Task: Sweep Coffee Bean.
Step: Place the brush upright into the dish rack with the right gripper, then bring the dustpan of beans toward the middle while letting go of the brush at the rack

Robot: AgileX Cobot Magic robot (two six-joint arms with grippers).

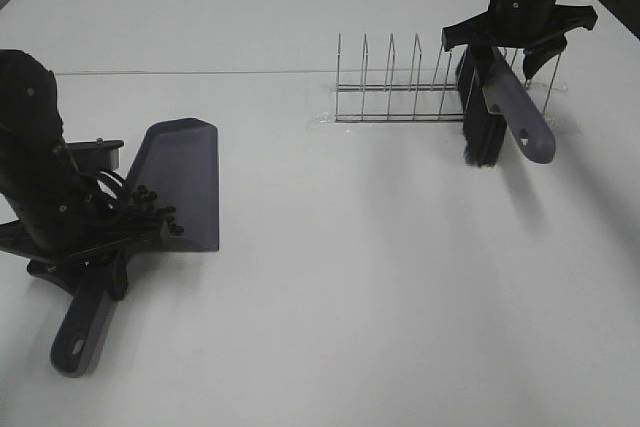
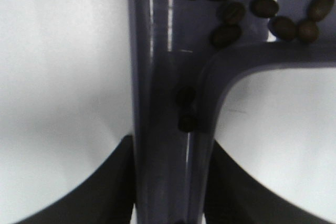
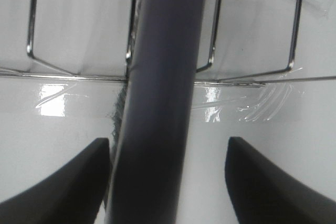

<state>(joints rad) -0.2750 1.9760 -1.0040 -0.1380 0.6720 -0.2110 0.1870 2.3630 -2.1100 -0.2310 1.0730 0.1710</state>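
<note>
Most of the coffee beans (image 2: 247, 3) lay in the dustpan (image 1: 182, 182), just beyond your left gripper (image 2: 168, 182), whose jaws pinched its handle. Your right gripper (image 3: 168, 177) had its jaws spread, the brush (image 1: 492, 107) handle between them at the wire rack (image 1: 420, 87). Sweeping looked done; next, I judge, you needed to lift clear of the brush.

From high in front we look down over the whole table (image 1: 330, 297). Our left wrist view sits very close above the dustpan (image 1: 180, 182) handle (image 2: 163, 129); the right wrist view looks closely down the brush (image 1: 500, 112) handle (image 3: 157, 103) toward the rack (image 3: 215, 30), both seen from above too.
</note>
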